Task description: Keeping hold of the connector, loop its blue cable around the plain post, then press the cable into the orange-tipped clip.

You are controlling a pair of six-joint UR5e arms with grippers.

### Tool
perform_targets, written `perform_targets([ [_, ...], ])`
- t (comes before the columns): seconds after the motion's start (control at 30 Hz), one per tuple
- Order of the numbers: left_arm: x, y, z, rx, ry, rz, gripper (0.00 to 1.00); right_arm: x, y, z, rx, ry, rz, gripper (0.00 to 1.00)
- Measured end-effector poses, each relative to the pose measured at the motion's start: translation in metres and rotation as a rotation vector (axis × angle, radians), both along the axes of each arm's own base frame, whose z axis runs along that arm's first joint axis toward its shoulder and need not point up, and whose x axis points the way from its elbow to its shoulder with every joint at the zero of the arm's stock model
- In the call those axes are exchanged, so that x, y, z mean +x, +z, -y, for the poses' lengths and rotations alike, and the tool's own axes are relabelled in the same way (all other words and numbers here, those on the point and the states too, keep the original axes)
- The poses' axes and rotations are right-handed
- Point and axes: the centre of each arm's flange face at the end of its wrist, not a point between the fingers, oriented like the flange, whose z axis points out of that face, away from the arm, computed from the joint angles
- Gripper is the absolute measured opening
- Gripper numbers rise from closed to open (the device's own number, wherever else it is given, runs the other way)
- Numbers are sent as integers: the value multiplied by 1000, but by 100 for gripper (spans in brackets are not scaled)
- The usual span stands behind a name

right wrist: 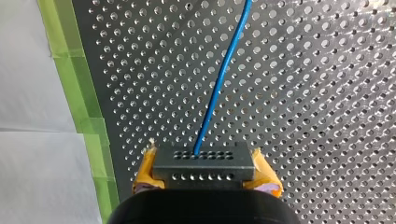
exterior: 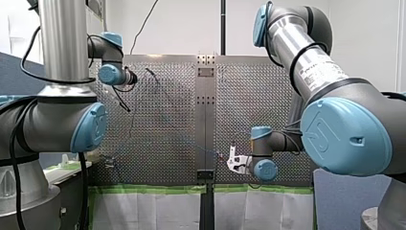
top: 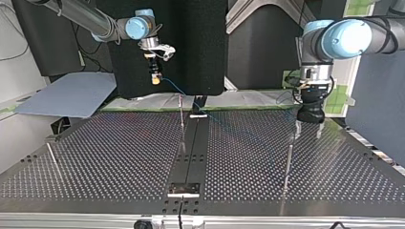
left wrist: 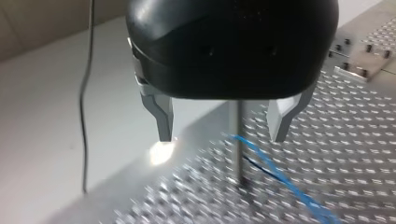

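My right gripper point(right wrist: 203, 179) is shut, its yellow pads clamped on the dark grey connector point(right wrist: 203, 161). The blue cable point(right wrist: 219, 84) leaves the connector and runs ahead over the perforated plate. In the top view this gripper point(top: 155, 78) hangs above the table's far edge, and the cable point(top: 176, 89) slopes down toward the view's right. My left gripper point(left wrist: 222, 133) is open, with its metal fingers astride the plain post point(left wrist: 239, 135). The cable point(left wrist: 280, 179) bends around that post above its foot. A thin clip with a reddish tip point(top: 181, 99) stands near the centre rail.
Another thin post point(top: 52, 157) leans at the top view's left. A centre rail point(top: 191, 152) splits the perforated table point(top: 119, 157). Green tape point(right wrist: 88, 112) edges the plate, with white sheeting beyond it. A black wire point(left wrist: 84, 116) hangs beside my left gripper.
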Motion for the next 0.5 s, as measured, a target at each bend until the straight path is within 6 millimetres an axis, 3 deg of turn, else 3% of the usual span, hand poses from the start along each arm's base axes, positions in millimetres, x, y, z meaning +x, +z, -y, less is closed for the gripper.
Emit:
perform_targets([
  [0.5,-29,110,4,116,126,129,99,2,2,5,1,1,8,2],
])
